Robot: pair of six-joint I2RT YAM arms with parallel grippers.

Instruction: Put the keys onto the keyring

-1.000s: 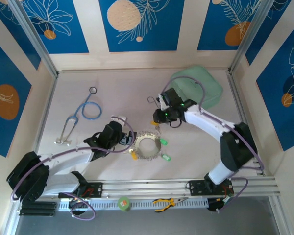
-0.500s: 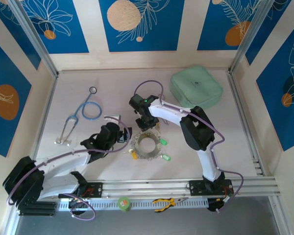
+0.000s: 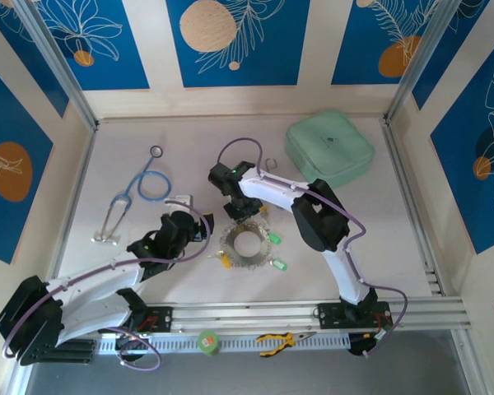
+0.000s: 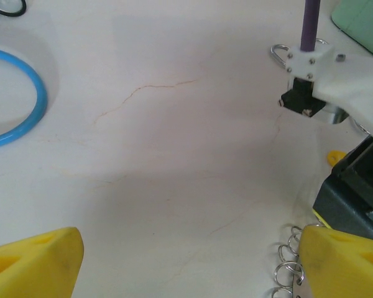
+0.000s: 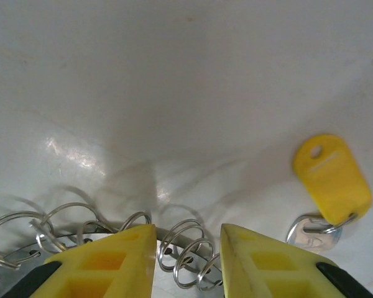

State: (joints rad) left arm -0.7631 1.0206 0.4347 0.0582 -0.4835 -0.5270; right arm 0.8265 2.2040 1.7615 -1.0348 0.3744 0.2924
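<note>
The silvery keyring (image 3: 247, 244) lies flat at mid-table, its rim fringed with small split rings (image 5: 193, 254). Two green keys (image 3: 272, 238) (image 3: 280, 265) lie at its right edge. One yellow key (image 3: 223, 262) lies at its near left, another yellow key (image 5: 331, 177) beside its far rim. My right gripper (image 3: 245, 216) (image 5: 186, 248) is open, pointing down at the ring's far rim, with its fingers (image 5: 105, 264) either side of a few split rings. My left gripper (image 3: 207, 239) (image 4: 191, 248) is wide open just left of the ring, over bare table.
A blue-tubed stethoscope (image 3: 144, 185) lies at the left. A pale green pouch (image 3: 329, 148) sits at the back right, with metal scissors (image 3: 270, 163) near it. Pliers (image 3: 276, 339) and a tape roll (image 3: 207, 341) rest on the front rail.
My right arm has swung left from near the pouch to the ring's far rim, and its jaws have widened slightly. The left arm has drawn back a little toward its base.
</note>
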